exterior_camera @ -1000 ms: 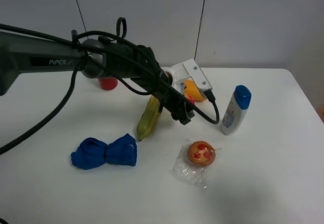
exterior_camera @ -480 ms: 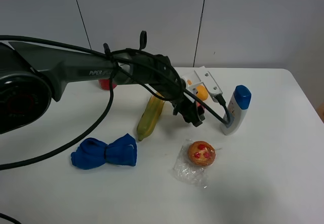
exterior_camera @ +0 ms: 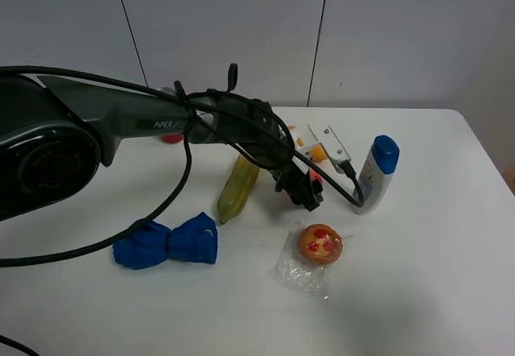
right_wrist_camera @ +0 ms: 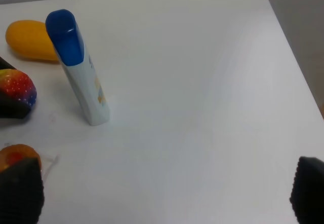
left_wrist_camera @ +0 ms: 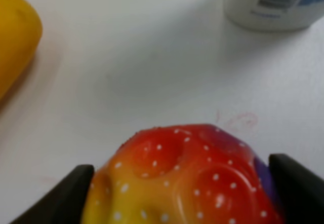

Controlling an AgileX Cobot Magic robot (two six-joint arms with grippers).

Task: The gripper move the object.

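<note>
My left claw (exterior_camera: 302, 188) grips the ball (left_wrist_camera: 182, 178) — just beside the capped bottle (exterior_camera: 375, 175) (contents unseen). The high view nearly hides it; my wrist view shows both fingers (left_wrist_camera: 61, 198) pinching it — my right claw (right_wrist_camera: 164, 191) gapes.

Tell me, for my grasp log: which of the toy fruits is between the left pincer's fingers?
The dimpled red-yellow-purple ball, flanked by the left pincer; the orange mango and the long yellow-green fruit lie apart, untouched.

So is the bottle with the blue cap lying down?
No, the bottle stands upright on the white table, cap on top.
</note>
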